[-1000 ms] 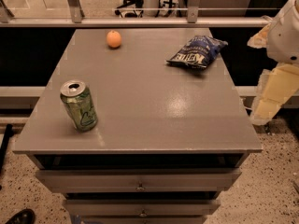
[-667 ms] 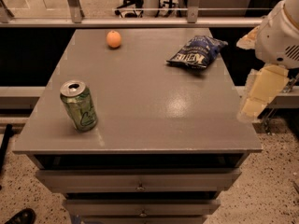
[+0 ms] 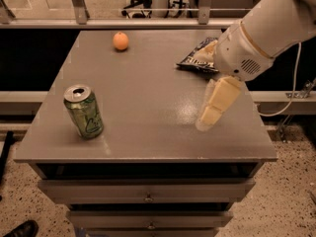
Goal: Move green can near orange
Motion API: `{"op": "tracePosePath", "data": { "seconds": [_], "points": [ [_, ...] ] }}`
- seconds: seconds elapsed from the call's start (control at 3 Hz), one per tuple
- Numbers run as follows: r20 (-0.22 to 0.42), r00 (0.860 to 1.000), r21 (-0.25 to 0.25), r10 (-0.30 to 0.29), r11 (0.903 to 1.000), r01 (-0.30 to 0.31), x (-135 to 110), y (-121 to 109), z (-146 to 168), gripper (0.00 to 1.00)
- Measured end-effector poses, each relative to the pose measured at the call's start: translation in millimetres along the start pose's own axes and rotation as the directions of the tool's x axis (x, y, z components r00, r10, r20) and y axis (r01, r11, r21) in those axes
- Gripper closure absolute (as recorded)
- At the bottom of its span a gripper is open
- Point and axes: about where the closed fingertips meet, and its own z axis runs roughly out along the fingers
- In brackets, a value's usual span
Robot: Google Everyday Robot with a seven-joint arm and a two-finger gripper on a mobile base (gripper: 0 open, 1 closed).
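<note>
I see 1 glossy cylindrical green can [image 3: 84, 111] upright, table [image 3: 148, 107] front-left; smooth round orange [image 3: 120, 41], table far-left. Cream gripper [image 3: 207, 117] over table right side, holding nothing; open.

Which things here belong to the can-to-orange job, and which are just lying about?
Job:
can, upright at the table's front left
orange, at the back edge
gripper, over the table's right side, far from the can

Lying about:
chip bag, back right, partly behind the arm
table
shoe, on the floor
</note>
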Motion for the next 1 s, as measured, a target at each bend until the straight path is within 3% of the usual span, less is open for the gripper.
{"op": "tracePosePath", "data": {
  "seconds": [0.33,0.67,1.0],
  "points": [
    [0.138,0.99,-0.063,-0.008,0.9979,0.017,-46.0,8.2,36.0,0.0],
    [0.137,0.99,-0.063,-0.009,0.9979,0.017,-46.1,8.2,36.0,0.0],
    [0.25,0.968,-0.081,0.016,0.9967,0.004,-68.1,8.3,67.6,0.0]
  ]
}}
